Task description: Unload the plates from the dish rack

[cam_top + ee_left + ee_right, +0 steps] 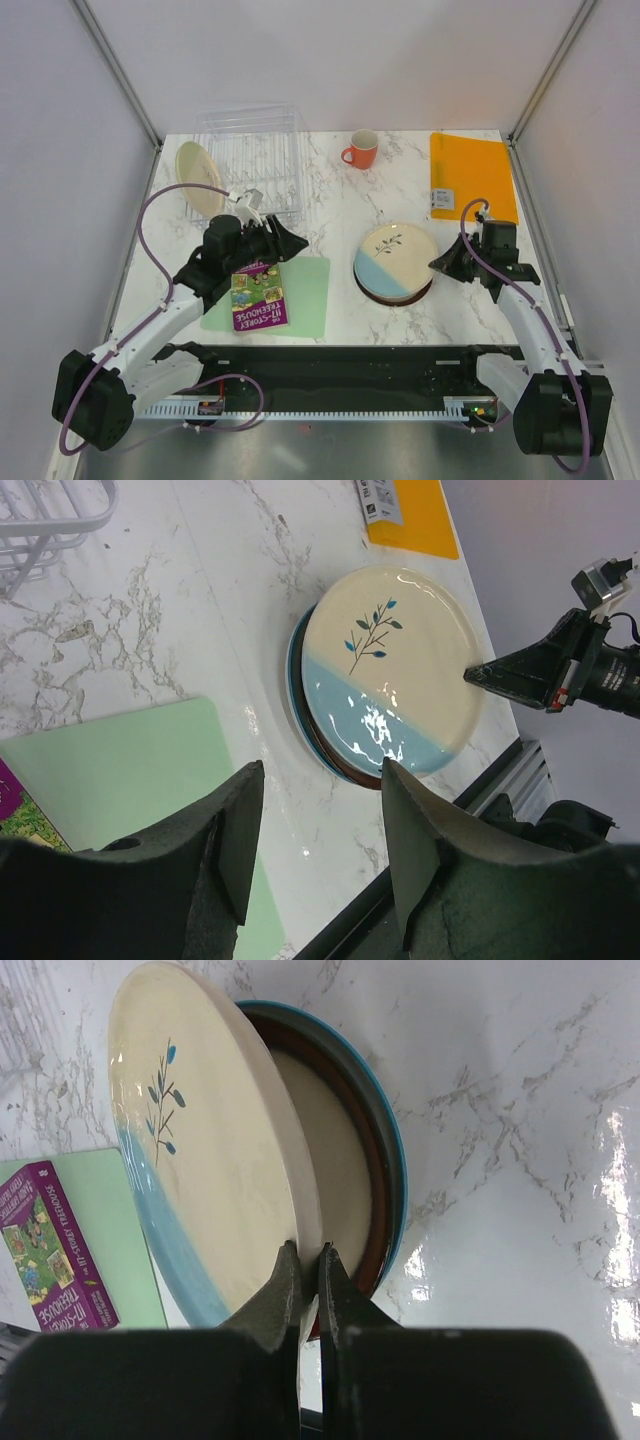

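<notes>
Keep right gripper [308, 1255] pinched on blue-and-cream plate [200, 1130] rim, tilted over stack [340, 1160] — lower slow & flat, then let go. Leave left gripper [322, 780] spread, empty — by dish rack [262, 150] w/ pale plate [198, 178].

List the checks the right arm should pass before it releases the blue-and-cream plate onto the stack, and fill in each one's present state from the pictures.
1. Right tool shut on the rim of the blue-and-cream plate: ok.
2. Plate positioned over the stack: ok.
3. Plate lying flat on the dark-red-rimmed plate: not ok; it is tilted, gripped edge raised.
4. Plate's far edge resting on the stack: cannot tell.
5. Left tool out of the way: ok; open, apart from the stack.
6. Dish rack emptied: not ok; a pale yellow-green plate stands in it.
</notes>
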Motion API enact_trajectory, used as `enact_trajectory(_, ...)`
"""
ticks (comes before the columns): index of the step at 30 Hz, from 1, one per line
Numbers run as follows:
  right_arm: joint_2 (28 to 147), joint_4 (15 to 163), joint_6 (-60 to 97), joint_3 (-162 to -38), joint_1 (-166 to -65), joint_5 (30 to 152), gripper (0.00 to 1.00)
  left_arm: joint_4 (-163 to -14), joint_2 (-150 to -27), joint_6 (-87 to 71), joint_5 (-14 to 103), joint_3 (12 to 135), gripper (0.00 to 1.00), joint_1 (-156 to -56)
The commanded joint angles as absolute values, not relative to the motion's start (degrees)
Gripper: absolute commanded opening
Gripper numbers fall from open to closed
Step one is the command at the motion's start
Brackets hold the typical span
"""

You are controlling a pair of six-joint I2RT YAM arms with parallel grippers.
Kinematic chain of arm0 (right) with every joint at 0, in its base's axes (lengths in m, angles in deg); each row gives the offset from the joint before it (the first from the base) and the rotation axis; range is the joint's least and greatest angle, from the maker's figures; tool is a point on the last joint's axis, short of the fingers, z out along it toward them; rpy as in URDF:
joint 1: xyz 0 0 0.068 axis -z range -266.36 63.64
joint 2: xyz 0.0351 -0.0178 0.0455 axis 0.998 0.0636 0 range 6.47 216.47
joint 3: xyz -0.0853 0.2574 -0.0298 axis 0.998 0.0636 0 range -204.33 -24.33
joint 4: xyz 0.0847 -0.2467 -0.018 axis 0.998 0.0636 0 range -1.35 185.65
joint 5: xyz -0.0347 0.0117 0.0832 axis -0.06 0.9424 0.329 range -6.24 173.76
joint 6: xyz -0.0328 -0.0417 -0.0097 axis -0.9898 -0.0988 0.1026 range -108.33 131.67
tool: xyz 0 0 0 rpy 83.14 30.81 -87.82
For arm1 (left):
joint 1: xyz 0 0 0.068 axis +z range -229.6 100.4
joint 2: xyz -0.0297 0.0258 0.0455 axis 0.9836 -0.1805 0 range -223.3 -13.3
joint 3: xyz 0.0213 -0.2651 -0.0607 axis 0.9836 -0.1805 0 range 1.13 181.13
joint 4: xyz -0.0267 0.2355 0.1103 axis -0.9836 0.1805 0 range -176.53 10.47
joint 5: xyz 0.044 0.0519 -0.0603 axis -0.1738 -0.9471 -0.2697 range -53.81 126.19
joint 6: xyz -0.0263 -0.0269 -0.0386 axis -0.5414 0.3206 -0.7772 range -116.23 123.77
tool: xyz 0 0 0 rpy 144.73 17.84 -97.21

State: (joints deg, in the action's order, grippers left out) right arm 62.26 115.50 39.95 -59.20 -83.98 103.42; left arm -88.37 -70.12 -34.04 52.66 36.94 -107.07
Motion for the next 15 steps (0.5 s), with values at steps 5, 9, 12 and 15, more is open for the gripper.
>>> enact_trajectory(5, 64.5, 116.6, 39.3, -57.7, -84.2, 102.0, 0.11, -89.6, -69.3, -31.8, 52.1, 36.2, 0.57, -107.1)
enact_trajectory(9, 66.4, 116.6, 39.0, -57.8, -84.2, 102.1, 0.17, -89.7, -69.3, -31.7, 52.0, 36.2, 0.57, -107.1)
enact_trajectory(12, 67.4, 116.6, 38.8, -58.2, -84.2, 102.0, 0.18, -89.7, -69.2, -31.6, 51.9, 36.2, 0.57, -107.1)
enact_trajectory(15, 67.7, 116.4, 38.7, -58.2, -84.2, 101.8, 0.37, -89.7, -69.3, -31.4, 51.9, 36.0, 0.57, -107.1)
